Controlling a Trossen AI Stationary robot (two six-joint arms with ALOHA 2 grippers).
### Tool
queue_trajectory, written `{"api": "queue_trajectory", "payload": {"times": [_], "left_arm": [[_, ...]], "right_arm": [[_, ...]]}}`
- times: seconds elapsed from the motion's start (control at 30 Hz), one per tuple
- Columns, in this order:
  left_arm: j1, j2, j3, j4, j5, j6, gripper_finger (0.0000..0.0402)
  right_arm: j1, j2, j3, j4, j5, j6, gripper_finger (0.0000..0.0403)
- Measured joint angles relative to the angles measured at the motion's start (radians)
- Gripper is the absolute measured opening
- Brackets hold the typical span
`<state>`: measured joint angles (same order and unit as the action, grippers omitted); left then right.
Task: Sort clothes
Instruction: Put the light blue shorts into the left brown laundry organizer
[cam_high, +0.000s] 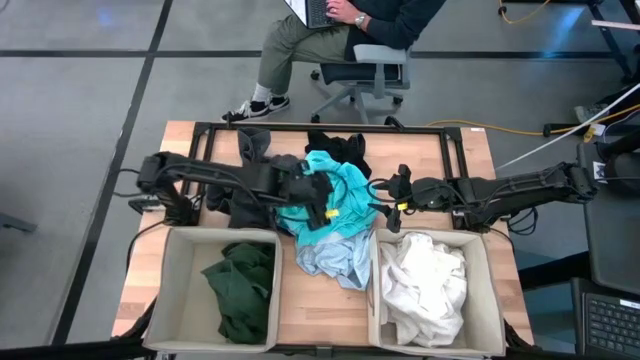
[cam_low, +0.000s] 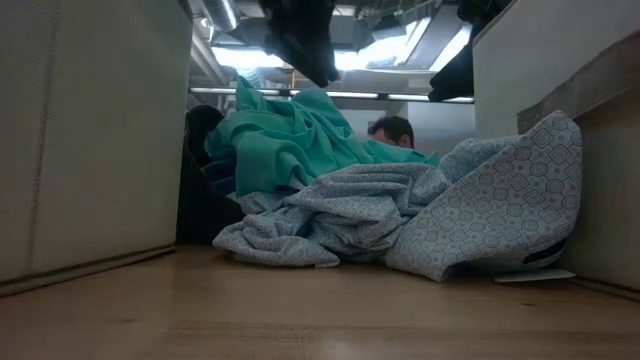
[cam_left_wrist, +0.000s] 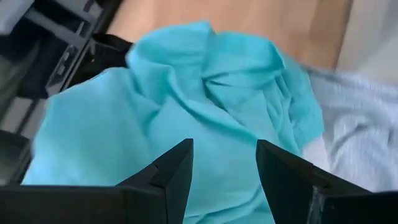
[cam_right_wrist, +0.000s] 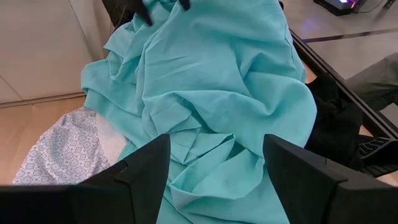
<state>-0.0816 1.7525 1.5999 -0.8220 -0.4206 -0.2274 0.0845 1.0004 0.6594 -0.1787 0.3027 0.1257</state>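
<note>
I note a heap of clothes (cam_high: 320, 205) mid-table, behind two bins (cam_high: 180, 290): one garment (cam_high: 242, 288) in my left bin, another (cam_high: 425, 285) in my right, a third (cam_high: 335, 260) draped between them.

The seated person (cam_high: 340, 30) is cut off by the high view's top edge, and in the low view only part of a head shows behind the turquoise garment (cam_low: 300, 140). The left gripper (cam_high: 322, 205) covers part of that garment from above. The black garment (cam_high: 340, 148) lies partly under the pile. The light-blue garment (cam_low: 400, 215) hides the table behind it in the low view, where both bins run off the picture's sides
</note>
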Motion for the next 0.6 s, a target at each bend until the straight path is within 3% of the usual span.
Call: {"api": "queue_trajectory", "payload": {"times": [0.23,0.37,0.6], "left_arm": [[-0.035,0.064,0.043,-0.111,0.068,0.27,0.0166],[-0.018,0.077,0.014,-0.17,0.074,0.284,0.0166],[0.034,0.08,-0.112,-0.073,0.034,0.277,0.0166]], "right_arm": [[0.0,0.0,0.0,0.0,0.0,-0.003,0.0257],[0.0,0.0,0.0,-0.001,0.0,-0.005,0.0257],[0.0,0.0,0.0,-0.001,0.0,-0.007,0.0257]]}}
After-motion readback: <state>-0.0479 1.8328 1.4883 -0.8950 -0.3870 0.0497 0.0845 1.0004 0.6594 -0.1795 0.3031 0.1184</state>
